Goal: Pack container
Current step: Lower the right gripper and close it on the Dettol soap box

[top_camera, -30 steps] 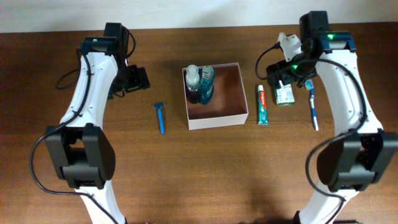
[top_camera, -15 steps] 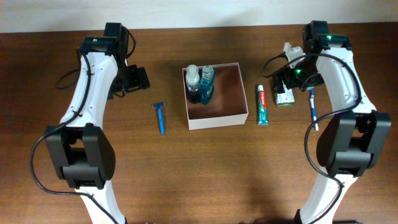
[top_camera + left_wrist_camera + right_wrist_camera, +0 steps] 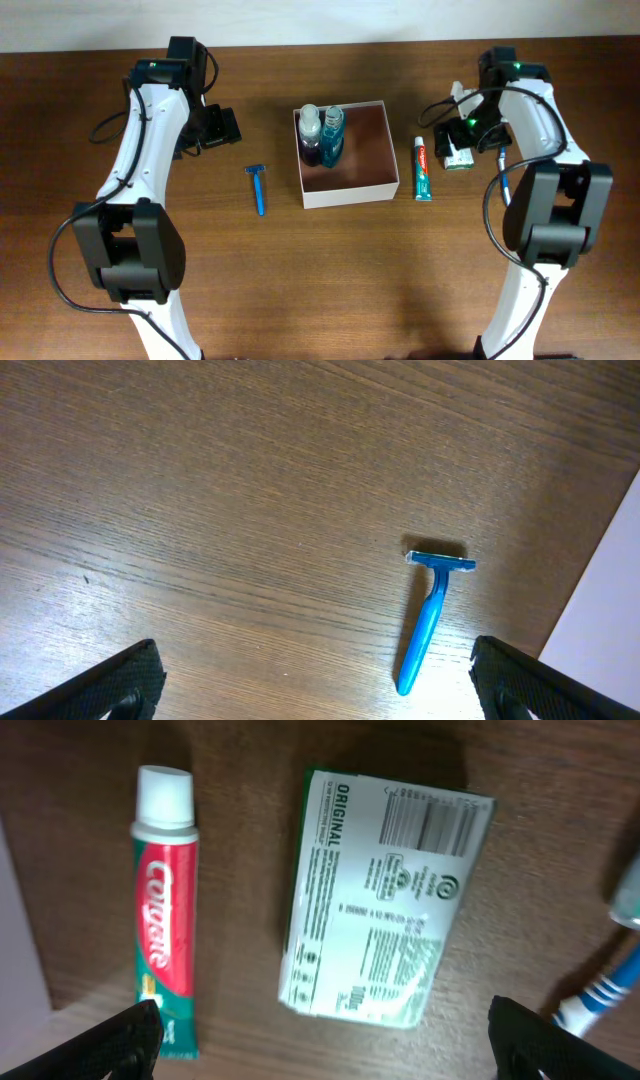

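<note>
Brown wood worktop (image 3: 330,270) carries the container (image 3: 350,197) at its middle, nearer the far edge than the near one. Its white walls are open at the top and the pinkish-brown floor is mostly bare. Two bottles sit against its left wall in the far-left corner, one with dark liquid (image 3: 310,138) and one blue (image 3: 333,136), touching each other. From above I cannot tell whether they stand or lie.

Left of the container, apart from it, a blue razor (image 3: 258,187) lies with its head toward the far edge. The left wrist view also shows it (image 3: 432,615), with a strip of the container's white wall at the right margin. The left gripper (image 3: 215,128) hangs toward the far-left corner, well apart from the razor. Its fingers are spread wide, empty, with a dark tip (image 3: 115,680) in each lower corner of its view.

Right of the container lies a toothpaste (image 3: 424,168), cap toward the far edge, near the wall but not touching. Just beside it is a green-and-white carton (image 3: 458,155), then a toothbrush (image 3: 503,180), partly hidden by the arm. The right gripper (image 3: 462,135) hovers over the carton (image 3: 385,915), fingers spread wide and holding nothing. The toothpaste (image 3: 165,910) is at the left of its view and the toothbrush (image 3: 600,990) at the right.
</note>
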### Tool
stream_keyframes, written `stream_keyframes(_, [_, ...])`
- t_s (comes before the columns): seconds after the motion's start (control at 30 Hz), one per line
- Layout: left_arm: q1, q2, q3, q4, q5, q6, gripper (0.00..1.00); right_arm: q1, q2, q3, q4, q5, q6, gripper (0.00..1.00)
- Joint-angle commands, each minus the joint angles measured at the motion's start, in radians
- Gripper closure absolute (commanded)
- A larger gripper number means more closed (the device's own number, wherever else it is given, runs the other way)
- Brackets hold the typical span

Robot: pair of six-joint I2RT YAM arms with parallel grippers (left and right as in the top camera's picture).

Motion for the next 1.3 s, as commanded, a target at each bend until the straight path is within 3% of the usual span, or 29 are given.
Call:
stream_keyframes(0.0, [0.000, -0.014, -0.003, 0.002, -0.011, -0.006, 0.01, 0.002, 0.029, -0.004, 0.010, -0.010, 0.012, 0.01])
stream_keyframes(0.57, [0.000, -0.014, -0.003, 0.002, -0.011, -0.006, 0.01, 0.002, 0.057, -0.029, 0.130, -0.007, 0.013, 0.01])
stream_keyframes(1.27, [0.000, -0.014, -0.003, 0.002, -0.011, -0.006, 0.01, 0.003, 0.059, -0.051, 0.155, 0.029, 0.058, 0.01])
